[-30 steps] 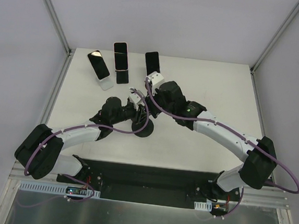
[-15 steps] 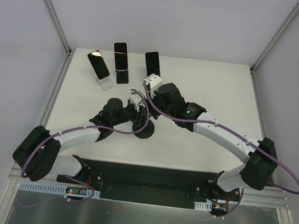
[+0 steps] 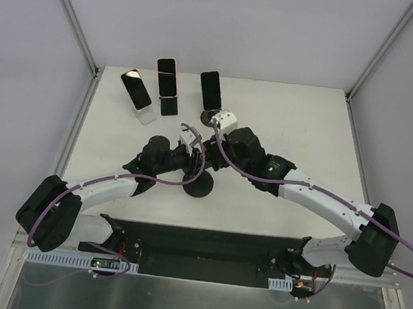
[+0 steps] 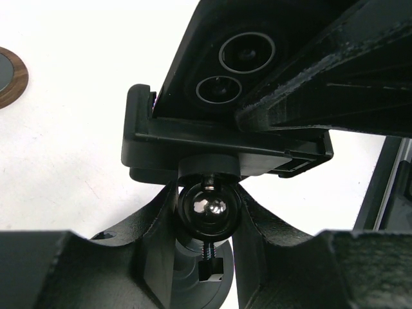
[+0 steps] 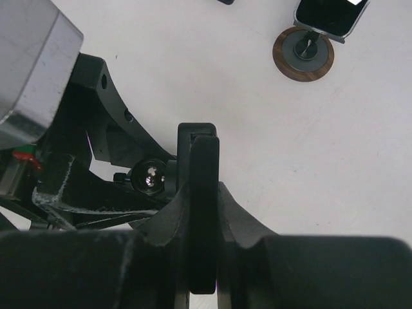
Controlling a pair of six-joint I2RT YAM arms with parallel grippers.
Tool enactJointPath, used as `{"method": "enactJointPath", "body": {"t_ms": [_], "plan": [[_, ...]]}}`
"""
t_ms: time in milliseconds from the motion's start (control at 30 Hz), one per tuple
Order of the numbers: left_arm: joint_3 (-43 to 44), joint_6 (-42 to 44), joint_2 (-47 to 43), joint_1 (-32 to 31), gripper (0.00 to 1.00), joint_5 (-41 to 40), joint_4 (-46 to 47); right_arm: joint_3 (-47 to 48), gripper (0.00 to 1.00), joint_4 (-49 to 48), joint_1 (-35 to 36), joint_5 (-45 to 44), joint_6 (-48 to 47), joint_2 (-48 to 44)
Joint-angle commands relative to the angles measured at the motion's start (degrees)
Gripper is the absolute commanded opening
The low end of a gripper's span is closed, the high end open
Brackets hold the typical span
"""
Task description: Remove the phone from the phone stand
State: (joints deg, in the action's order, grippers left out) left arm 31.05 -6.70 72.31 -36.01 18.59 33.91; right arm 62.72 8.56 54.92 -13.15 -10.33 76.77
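In the left wrist view the black phone [image 4: 248, 55], its two camera lenses facing me, sits in the black phone stand's cradle [image 4: 219, 145]. My left gripper [image 4: 207, 207] is shut on the stand's shiny ball joint [image 4: 209, 205] just below the cradle. In the right wrist view my right gripper [image 5: 204, 193] is shut on the phone [image 5: 204, 212], seen edge-on, with the cradle lip [image 5: 195, 131] over its far end. From above, both grippers meet over the stand's round base [image 3: 200, 186]: left gripper [image 3: 190, 155], right gripper [image 3: 208, 140]. The phone itself is hidden there.
Three other phones stand on holders along the back of the white table: left [image 3: 135, 90], middle [image 3: 167, 79], right [image 3: 211, 90]. The right one rests on a round wooden base [image 5: 304, 55], close behind my right wrist. Grey walls enclose the table.
The right arm has swung to the right and its wrist has shifted slightly right. The stand's base has slid a little toward the near edge. Both grips are unchanged.
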Motion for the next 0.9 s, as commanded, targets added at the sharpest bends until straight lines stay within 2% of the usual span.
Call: {"method": "enactJointPath", "body": {"t_ms": [0,267,467,867], "plan": [[0.24,-6.84,-0.24,6.92,0.00,-14.99,-1.92,-1.90,0.01,20.10,0.46,-3.28,-0.66,-4.53],[-1.16,-4.99,-2.79,6.13,0.00,-17.27,-2.09,0.12,0.01,21.94,0.28,-12.76,3.29,-3.38],[-1.52,-3.32,-4.02,4.20,0.00,-18.24,-2.36,1.79,0.01,23.87,-0.51,-19.62,9.70,-3.47],[-3.10,-5.08,-5.17,3.05,0.00,-19.47,-2.27,5.57,0.01,27.65,-0.86,-27.37,15.95,-1.98]]}}
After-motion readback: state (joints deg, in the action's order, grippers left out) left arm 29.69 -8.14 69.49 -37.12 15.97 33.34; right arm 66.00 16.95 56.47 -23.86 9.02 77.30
